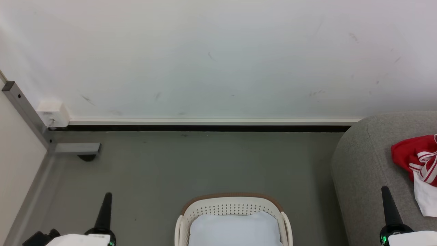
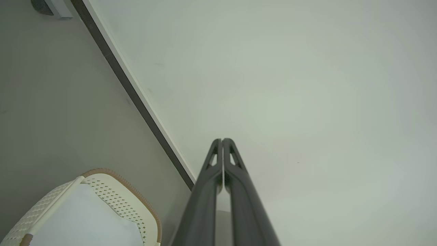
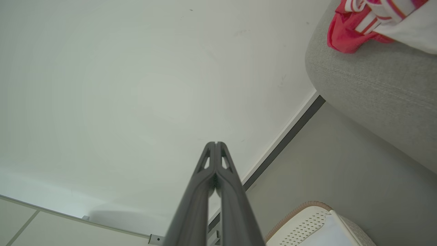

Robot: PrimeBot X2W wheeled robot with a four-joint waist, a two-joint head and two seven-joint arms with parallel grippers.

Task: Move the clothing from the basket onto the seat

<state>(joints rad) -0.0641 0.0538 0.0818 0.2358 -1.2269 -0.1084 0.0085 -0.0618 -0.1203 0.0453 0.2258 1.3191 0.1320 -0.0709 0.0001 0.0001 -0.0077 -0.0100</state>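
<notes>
The clothing [image 1: 414, 157], red with white trim and a white panel, is seen heaped on the seat [image 1: 365, 171], at the right of the head view. The basket [image 1: 232, 207] is set on the floor [image 1: 205, 164] near the seat, apart from it, and a pale pad [image 1: 235, 229] is laid inside it. The left gripper [image 2: 222, 141] and the right gripper [image 3: 215, 144] are held to either side of the basket, each with fingers pressed together.
</notes>
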